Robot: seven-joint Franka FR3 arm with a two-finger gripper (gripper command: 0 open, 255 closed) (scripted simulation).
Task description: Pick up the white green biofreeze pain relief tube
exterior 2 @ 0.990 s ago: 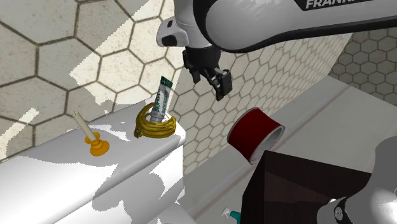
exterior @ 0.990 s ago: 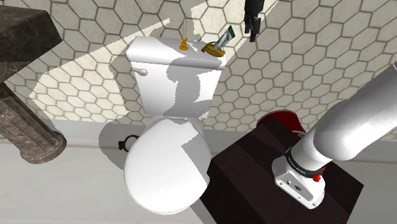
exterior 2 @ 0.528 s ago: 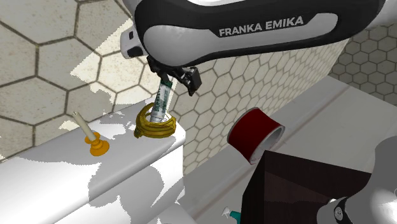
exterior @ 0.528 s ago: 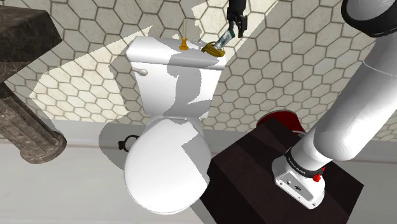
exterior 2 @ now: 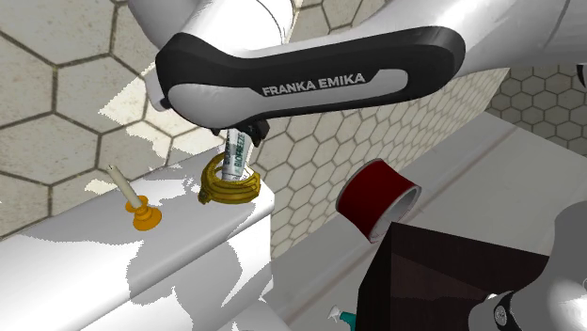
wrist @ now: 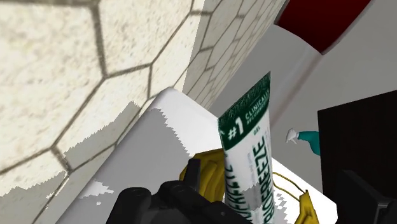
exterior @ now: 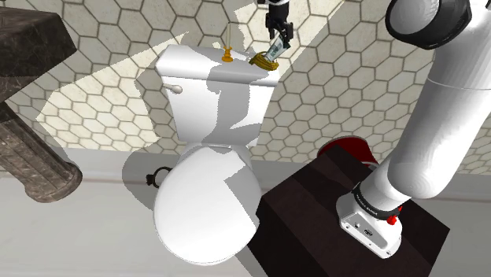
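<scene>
Gripper (exterior: 277, 38) has been brought across and down over the biofreeze tube (wrist: 247, 159), propped upright in a yellow coil (exterior 2: 229, 191) on the toilet tank (exterior: 224, 102). Fingers are seen apart, straddling it; closing is judged next

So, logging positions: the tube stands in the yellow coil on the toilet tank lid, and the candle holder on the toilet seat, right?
No: the candle holder also stands on the tank lid, beside the yellow coil holding the tube. The second exterior view shows it.
</scene>
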